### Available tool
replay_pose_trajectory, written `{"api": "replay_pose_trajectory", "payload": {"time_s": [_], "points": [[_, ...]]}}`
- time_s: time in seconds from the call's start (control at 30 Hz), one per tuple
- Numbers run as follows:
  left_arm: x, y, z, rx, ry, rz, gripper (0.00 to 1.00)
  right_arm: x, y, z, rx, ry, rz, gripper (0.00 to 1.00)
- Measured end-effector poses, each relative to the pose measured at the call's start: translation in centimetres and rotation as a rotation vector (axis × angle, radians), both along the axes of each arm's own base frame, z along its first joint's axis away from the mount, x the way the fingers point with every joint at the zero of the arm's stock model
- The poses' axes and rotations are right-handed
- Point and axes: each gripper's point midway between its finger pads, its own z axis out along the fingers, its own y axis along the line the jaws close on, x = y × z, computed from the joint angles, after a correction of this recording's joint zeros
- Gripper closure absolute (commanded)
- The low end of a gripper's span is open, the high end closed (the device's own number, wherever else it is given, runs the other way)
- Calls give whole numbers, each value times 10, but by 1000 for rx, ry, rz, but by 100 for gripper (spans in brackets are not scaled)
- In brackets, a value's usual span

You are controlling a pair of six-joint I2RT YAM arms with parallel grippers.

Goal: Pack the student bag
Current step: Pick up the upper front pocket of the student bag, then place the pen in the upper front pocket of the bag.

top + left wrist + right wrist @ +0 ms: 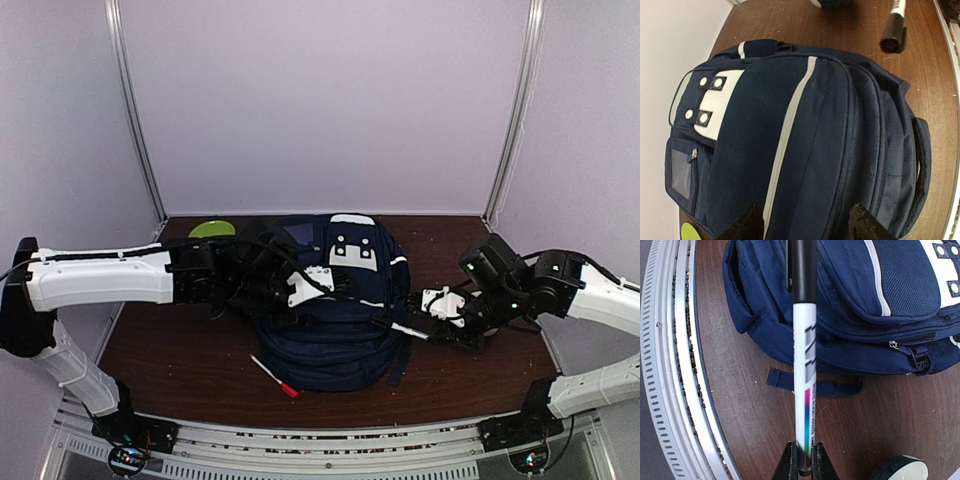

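On the table [190, 350], centre, top view: bag [335, 320], navy, lying flat with its front panel up and its base toward the near edge.
- Left gripper [345, 283] reaches in from the left and hangs over the bag's middle.
- Right gripper [432, 312], at the bag's right side, holds a marker [405, 327] pointing at the bag.
- Red-tipped pen [273, 376] lies loose on the table, near left of the bag.
- Green disc [211, 229] lies far left, clear of the bag.

Left wrist view:
- Bag fills the frame.
- Fingers [752, 222] stand spread apart above the fabric, holding nothing.

Right wrist view:
- Fingers [790, 462] are pinched on the marker's tail.
- The marker's black cap leads toward the bag's side.
- Zip pull [893, 345] sits by the bag's top; the zips look closed here, though no view shows an opening for certain.
- Dark round roll [897, 471] lies near right.

Step in hand, as judged: stowing the marker; packing is at an early stage, with the pen left out. The next move calls for a mouth to be found or opened, probably by the left gripper lifting a flap or drawing a zip, before the marker goes in cap first.
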Motion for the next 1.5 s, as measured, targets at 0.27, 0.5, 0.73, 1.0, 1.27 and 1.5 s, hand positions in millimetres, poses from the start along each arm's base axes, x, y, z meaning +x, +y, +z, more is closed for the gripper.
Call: {"api": "replay_pose_trajectory", "payload": {"time_s": [0.27,0.5,0.73,1.0,1.27,1.5], "points": [[1,-17,-13,64,-8,-82,48,7,-1,-5,-12,11,-25,100],[6,-20,-37,168,-32,-80,83,11,2,-12,-25,29,-28,100],[12,-21,-3,71,-73,-27,91,23,12,-12,-50,29,-25,100],[33,-10,41,-119,-31,81,98,50,26,14,-37,-65,-42,100],[38,-13,42,-218,69,144,100,80,50,13,-100,-103,-49,100],[47,-12,42,-349,217,157,100,97,71,7,-138,-149,-56,100]]}}
